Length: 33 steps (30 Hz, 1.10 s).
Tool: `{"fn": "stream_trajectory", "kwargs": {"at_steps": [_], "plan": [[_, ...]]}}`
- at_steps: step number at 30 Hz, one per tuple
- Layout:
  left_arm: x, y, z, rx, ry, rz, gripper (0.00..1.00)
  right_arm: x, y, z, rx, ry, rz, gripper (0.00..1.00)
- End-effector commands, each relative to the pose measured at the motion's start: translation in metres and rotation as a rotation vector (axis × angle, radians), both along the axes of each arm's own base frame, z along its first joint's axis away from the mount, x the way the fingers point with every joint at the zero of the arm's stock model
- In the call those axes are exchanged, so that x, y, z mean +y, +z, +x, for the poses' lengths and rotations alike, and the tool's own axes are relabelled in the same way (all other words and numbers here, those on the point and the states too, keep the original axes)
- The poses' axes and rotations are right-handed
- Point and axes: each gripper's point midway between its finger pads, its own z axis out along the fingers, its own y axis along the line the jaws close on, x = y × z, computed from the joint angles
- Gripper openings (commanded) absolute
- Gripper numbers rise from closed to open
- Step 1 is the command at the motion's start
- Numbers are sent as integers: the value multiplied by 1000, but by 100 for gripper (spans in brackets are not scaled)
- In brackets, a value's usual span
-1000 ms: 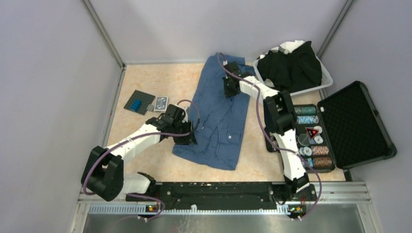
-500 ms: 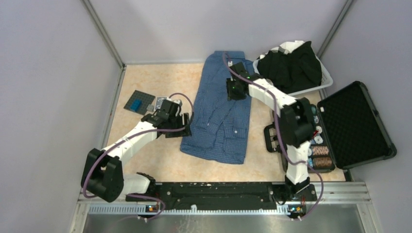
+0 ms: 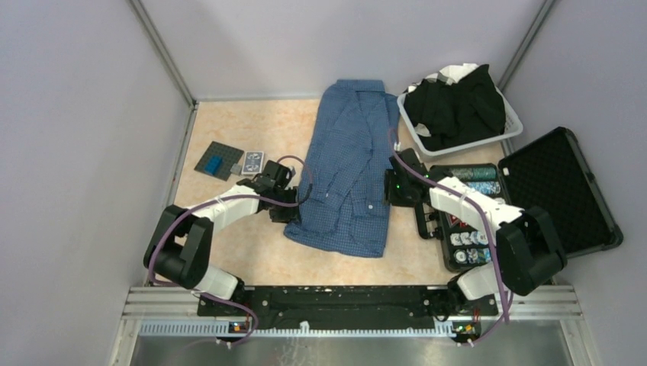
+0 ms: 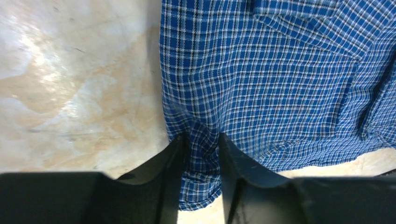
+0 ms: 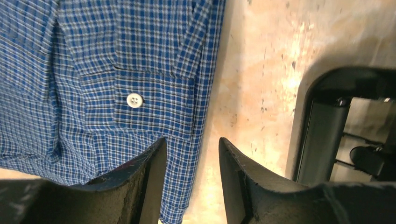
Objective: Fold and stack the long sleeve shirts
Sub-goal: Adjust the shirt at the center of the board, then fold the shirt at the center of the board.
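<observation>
The blue checked shirt [image 3: 347, 164] lies lengthwise down the middle of the table, collar at the far end and sleeves folded in. My left gripper [image 3: 290, 212] is at its near left edge, closing on a pinch of the blue cloth [image 4: 201, 154]. My right gripper [image 3: 392, 191] is at the shirt's right edge, open and low over the table. Its fingers straddle the edge of a buttoned cuff [image 5: 154, 100] without holding it. The black shirts [image 3: 456, 107] lie heaped in a white basket [image 3: 513, 126] at the far right.
An open black hard case [image 3: 561, 194] with a tray of poker chips [image 3: 477, 229] sits beneath my right arm. A dark grey plate [image 3: 219, 161] and a card box [image 3: 253, 162] lie at the left. Walls close in the far side and both flanks.
My right gripper has left the far part of the shirt and come back to its near right edge. My left gripper has come down at the left edge and is closing on it. The shirt now lies straighter.
</observation>
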Motion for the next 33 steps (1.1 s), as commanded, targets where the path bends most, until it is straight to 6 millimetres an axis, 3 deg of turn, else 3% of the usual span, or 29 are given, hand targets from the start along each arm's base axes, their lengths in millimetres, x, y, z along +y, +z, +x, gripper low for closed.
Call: {"fn": "stream_trajectory", "kwargs": {"at_steps": [1,6,10,12,14,17,21,24,28,33], "plan": [[-16,-5,-19,32,-42,-84,28,10,6,-4,-49,-29,92,45],[-25,-9,-58,94,-56,-118,16,1,-7,-26,-17,-32,78,45],[-37,-12,-94,147,-71,-131,13,2,-16,-50,19,-12,75,45],[-40,-12,-108,170,-73,-138,20,-2,-18,-59,34,-15,65,45],[-37,-6,-110,161,-68,-138,35,-10,-15,-62,21,-35,50,48],[-28,15,-87,63,-49,-82,53,-15,-8,-60,-1,-48,44,52],[-23,49,-45,-46,-35,-98,65,-14,-2,-54,-13,-43,53,54],[-24,58,-19,-72,-45,-147,70,-22,-1,-45,-17,-63,48,56],[-38,54,4,-85,-81,-166,76,-30,-9,-38,4,-83,93,56],[-38,30,17,-63,-82,-132,79,-21,-22,-40,37,-64,129,55]]}}
